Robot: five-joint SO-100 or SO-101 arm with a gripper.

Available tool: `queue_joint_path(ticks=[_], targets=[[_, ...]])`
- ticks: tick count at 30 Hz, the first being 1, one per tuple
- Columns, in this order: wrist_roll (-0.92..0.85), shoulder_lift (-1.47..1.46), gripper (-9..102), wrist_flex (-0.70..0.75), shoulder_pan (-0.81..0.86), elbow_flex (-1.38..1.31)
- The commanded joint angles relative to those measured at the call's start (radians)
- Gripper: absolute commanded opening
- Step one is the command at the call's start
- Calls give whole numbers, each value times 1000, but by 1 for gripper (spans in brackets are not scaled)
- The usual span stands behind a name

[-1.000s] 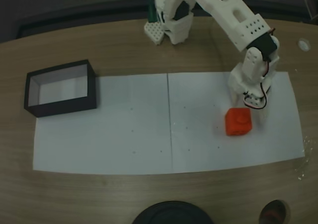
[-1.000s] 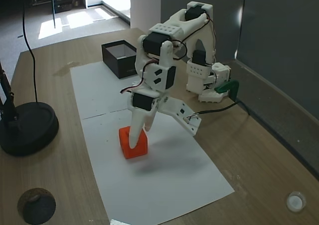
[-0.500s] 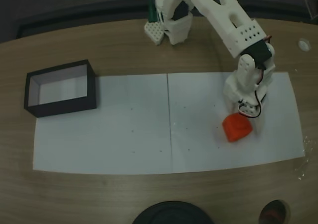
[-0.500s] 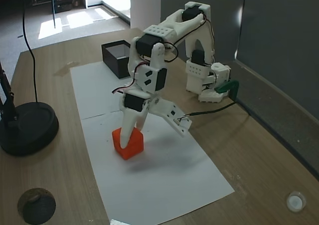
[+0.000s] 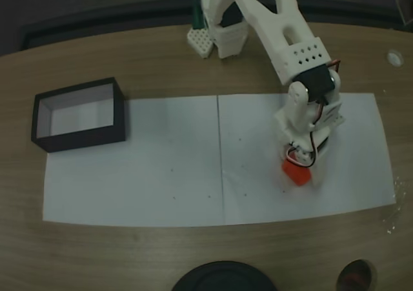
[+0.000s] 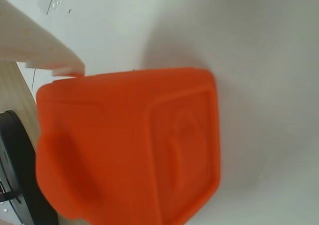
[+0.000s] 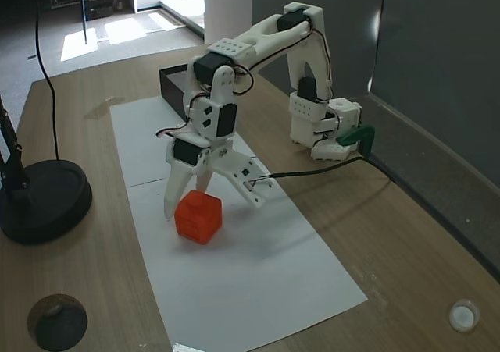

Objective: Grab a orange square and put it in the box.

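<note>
The cube sits on the white paper, on the half of the sheet away from the box, which stands well apart at the far end of the paper, partly on the wooden table. In a fixed view the cube shows just below the arm's white wrist, which covers only its upper part. In another fixed view the gripper is spread wide over the cube: one finger reaches down to the paper just beside the cube's left side, while the other, broader one angles out to the right, clear of the cube. The jaws straddle the cube and have no hold on it. Whether the left finger touches the cube cannot be told from that view.

In the wrist view the cube is close and somewhat blurred, with a raised mark on its framed face. A pale finger meets the cube's upper left corner. A black round base stands on the table beside the paper. The box interior is pale.
</note>
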Motion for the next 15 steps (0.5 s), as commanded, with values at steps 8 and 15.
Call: queue_joint_path(ticks=[8,15], targets=[[-3,-46,0,-9,-41,-43],[0,-31,0,12,86,-160]])
